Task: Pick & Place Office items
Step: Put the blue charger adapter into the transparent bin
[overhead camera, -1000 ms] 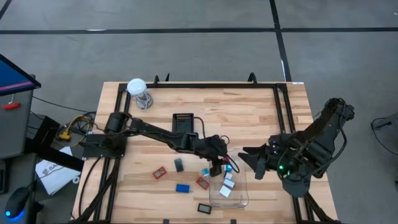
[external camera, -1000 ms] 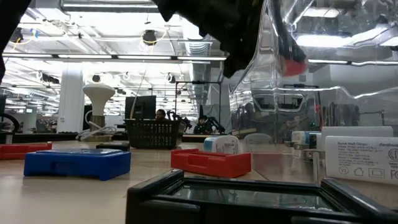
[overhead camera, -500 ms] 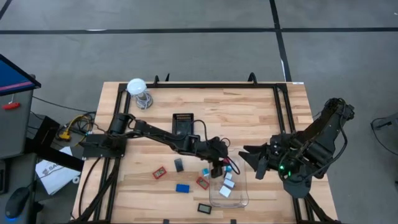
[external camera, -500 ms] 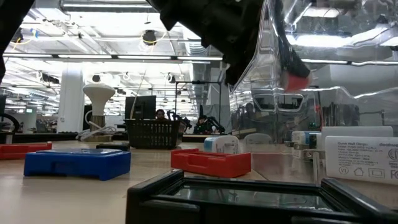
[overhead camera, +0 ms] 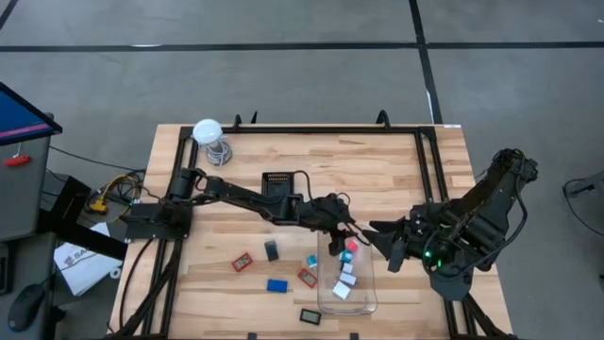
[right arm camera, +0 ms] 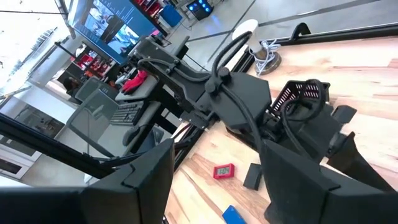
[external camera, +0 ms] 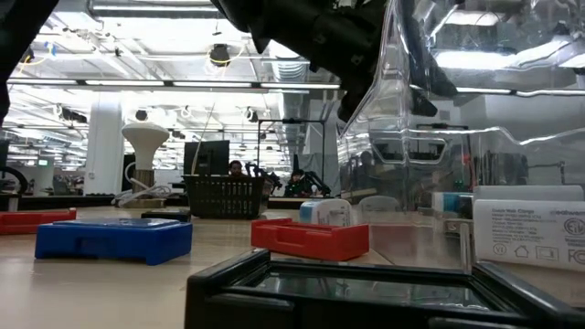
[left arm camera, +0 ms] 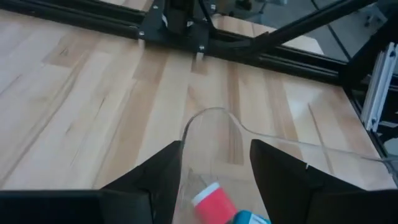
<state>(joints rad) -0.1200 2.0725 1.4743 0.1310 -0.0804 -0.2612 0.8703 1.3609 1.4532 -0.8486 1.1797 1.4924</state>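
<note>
Item in hand: a small red-and-white office piece (left arm camera: 219,205), lying just below and between the spread dark fingers of the left gripper (left arm camera: 215,163), apart from both fingers and not pinched; in the overhead view the same piece (overhead camera: 349,246) sits at the far inner edge of the clear plastic box (overhead camera: 370,288), at or just inside its rim, with the left gripper (overhead camera: 337,236) directly above it. Judgement of step: release into the box appears made or nearly so; to finish well the arm should rise straight up with the fingers kept wide, clear the curved transparent wall (left arm camera: 211,118) before swinging aside, and avoid nudging the light box across the wooden table (overhead camera: 377,170). Already in the box: several white and silvery cubes (overhead camera: 343,280). Outstanding on the table, left of the box: a flat red rectangle (overhead camera: 243,262), a second red rectangle (overhead camera: 307,277), a blue rectangle (overhead camera: 276,285), a black framed piece (overhead camera: 310,315), a dark small block (overhead camera: 272,249), and a cyan bit (overhead camera: 311,260). Right gripper (overhead camera: 387,244): waiting beside the box's right side, fingers parted, holding nothing.
</note>
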